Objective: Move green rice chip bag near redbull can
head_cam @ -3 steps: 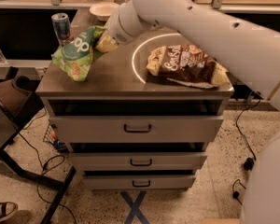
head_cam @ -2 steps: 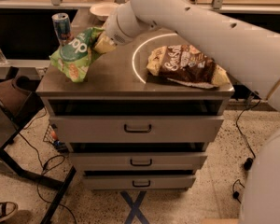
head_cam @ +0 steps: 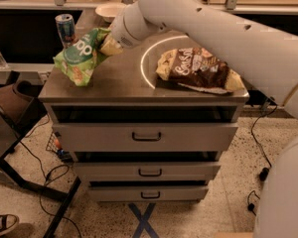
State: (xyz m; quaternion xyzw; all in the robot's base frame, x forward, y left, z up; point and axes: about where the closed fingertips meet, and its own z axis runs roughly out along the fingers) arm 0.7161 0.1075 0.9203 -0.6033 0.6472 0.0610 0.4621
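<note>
The green rice chip bag (head_cam: pixel 80 57) is crinkled bright green with white lettering and hangs tilted over the left end of the cabinet top. My gripper (head_cam: pixel 108 43) is opening at the bag's upper right corner. The redbull can (head_cam: pixel 65 29) stands upright at the back left corner, just behind and left of the bag. My white arm reaches in from the upper right.
A larger brown-and-yellow chip bag (head_cam: pixel 201 69) lies on the right half of the metal cabinet top (head_cam: pixel 119 81). A white bowl (head_cam: pixel 111 10) sits behind. Drawers (head_cam: pixel 146 136) are below. A dark stand (head_cam: pixel 10 133), cables and a shoe (head_cam: pixel 2 223) are at the left.
The bag and gripper have shifted slightly left and toward the front, staying close beside the can. The gripper is now opening.
</note>
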